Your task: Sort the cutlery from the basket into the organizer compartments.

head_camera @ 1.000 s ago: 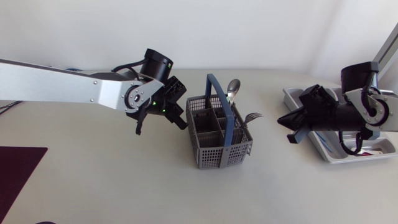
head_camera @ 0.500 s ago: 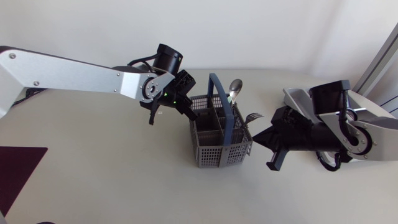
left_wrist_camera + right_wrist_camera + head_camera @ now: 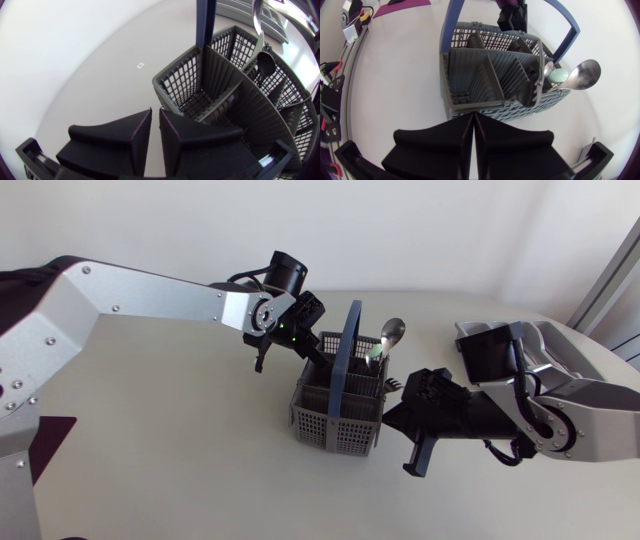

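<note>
From above, the basket [image 3: 335, 420] is a boxy grey plastic mesh with a flat blue hoop handle [image 3: 346, 345] arching over it. It stands on the pale matte surface [image 3: 180, 460] between the two grippers. A shiny metal spoon [image 3: 392, 332] rises bowl-up from the side nearer the right gripper [image 3: 390, 418], and dark fork [image 3: 398, 383] tines poke out closer still to that gripper. The right gripper is a matte black wedge with its tip just beside the basket's wall. The left gripper [image 3: 312, 356] sits at the opposite rim. A corner of the silvery organizer [image 3: 472, 332] shows behind the right arm, well apart from the basket. In the left wrist view the left gripper [image 3: 155, 114] is clenched to a thin slit with nothing in it. The basket [image 3: 220, 85] lies ahead and to the right, with one finger overlapping its nearest corner, though contact cannot be judged. Smooth slanted dividers [image 3: 235, 95] split the latticed walls, and the handle [image 3: 205, 22] stands upright beyond. In the right wrist view the right gripper [image 3: 472, 119] is likewise pinched almost closed and empty, its tip near the basket's [image 3: 485, 75] wall. The spoon [image 3: 584, 75] leans out beside the handle [image 3: 570, 37], and the left gripper [image 3: 512, 17] shows past the far rim.
</note>
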You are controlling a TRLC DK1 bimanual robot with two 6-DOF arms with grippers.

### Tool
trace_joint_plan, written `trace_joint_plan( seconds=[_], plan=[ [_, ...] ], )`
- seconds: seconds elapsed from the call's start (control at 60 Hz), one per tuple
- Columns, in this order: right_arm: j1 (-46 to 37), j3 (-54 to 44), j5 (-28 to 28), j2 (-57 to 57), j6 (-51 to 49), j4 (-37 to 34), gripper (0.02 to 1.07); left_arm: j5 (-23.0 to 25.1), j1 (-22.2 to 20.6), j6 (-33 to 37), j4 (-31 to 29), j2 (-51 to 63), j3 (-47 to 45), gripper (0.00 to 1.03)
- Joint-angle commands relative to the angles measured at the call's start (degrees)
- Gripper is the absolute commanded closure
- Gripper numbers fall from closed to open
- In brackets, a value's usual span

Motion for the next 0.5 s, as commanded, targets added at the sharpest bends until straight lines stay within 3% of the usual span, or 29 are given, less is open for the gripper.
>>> trace_joint_plan(
  seconds=[0.0, 0.083, 0.167, 0.283, 0.367, 0.483],
  plan=[
    [0.83, -1.75, 0.5, -2.81, 1.7, 0.27, 1.02, 0.88, -0.37, -0.37, -1.37, 1.45, 1.11, 0.89],
    [0.39, -2.98, 0.68, -6.76, 1.61, -0.43, 1.0, 0.88, 0.6, 0.15, -1.37, -0.48, -0.56, 0.89],
    [-0.84, -4.38, 0.59, -11.16, 1.7, -1.48, 0.9, 0.88, 1.74, 0.51, -1.37, -3.56, -3.46, 0.89],
    [-3.21, -5.17, 0.06, -14.85, 2.05, -2.54, 0.89, 0.88, 2.53, 1.82, -0.58, -9.18, -8.82, 0.89],
    [-4.7, -5.17, -0.73, -15.2, 2.84, -2.63, 0.74, 0.88, 2.53, 3.14, 1.01, -14.1, -14.18, 0.89],
    [-5.41, -4.73, -1.61, -15.29, 4.43, -2.28, 0.74, 0.88, 2.53, 4.11, 1.45, -19.55, -19.28, 0.89]
  ],
)
